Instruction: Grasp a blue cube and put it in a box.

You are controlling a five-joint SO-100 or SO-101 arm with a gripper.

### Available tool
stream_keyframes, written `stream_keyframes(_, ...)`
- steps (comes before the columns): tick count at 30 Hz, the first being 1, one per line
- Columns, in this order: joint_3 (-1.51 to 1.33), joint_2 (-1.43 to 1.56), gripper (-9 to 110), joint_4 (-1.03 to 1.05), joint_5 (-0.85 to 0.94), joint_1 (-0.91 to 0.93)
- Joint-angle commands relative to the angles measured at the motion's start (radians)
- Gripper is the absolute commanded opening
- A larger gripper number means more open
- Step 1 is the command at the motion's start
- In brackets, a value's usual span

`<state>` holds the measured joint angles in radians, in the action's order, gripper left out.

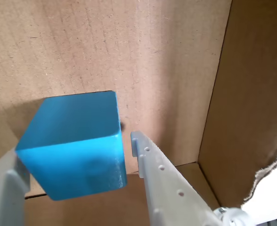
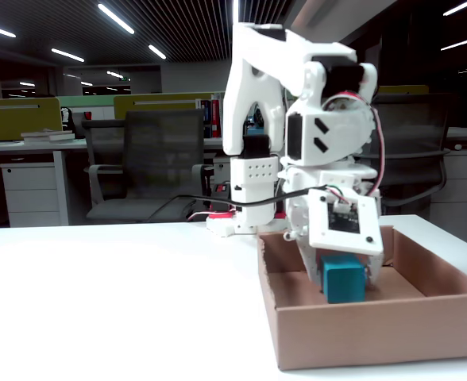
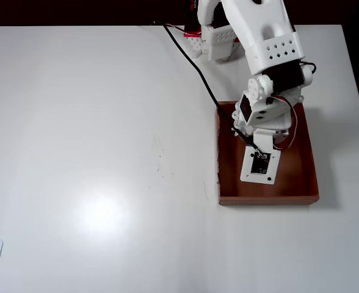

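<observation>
Wrist view: blue cube (image 1: 75, 143) between the 2 fingers of the gripper (image 1: 75, 165). Left finger (image 1: 6, 193) pressed against the cube's lower left edge; right finger (image 1: 164, 183) just beside the cube's right face, a thin sliver of gap showing near its tip. Jaws set narrow, about cube width. Cannot tell from this view alone whether the grip is firm or just released. Cube casting a shadow up and left on the cardboard floor of the box (image 1: 152, 56). Box wall (image 1: 244, 108) rising at right, torn edge at lower right corner.

Fixed view: arm (image 2: 297, 103) bent over the box (image 2: 376, 337), gripper (image 2: 341, 290) reaching down inside. Blue cube (image 2: 345, 279) low within the box, below the white wrist camera plate (image 2: 345, 225), its underside hidden by the front wall. Cannot tell whether resting on the floor or just above it. Box on a white table (image 2: 114, 302). Office chairs (image 2: 142, 163) and desks behind.

Overhead view: box (image 3: 311, 165) at the right side of the table (image 3: 94, 140), arm (image 3: 268, 49) reaching in from the top. Cube hidden under the wrist plate (image 3: 260, 165). Black cable (image 3: 195, 67) running along the arm.
</observation>
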<state>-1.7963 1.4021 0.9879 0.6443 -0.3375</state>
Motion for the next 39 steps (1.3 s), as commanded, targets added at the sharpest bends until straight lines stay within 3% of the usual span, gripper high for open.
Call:
stream_keyframes(1, 0.028, 0.08, 33, 0.017, -0.005, 0.008)
stream_keyframes(24, -0.129, 0.611, 33, 0.176, 0.103, 0.117)
stream_keyframes(34, -0.288, 0.899, 16, 0.187, 0.14, 0.17)
stream_keyframes(39, -0.43, 1.046, 15, 0.161, 0.144, 0.192)
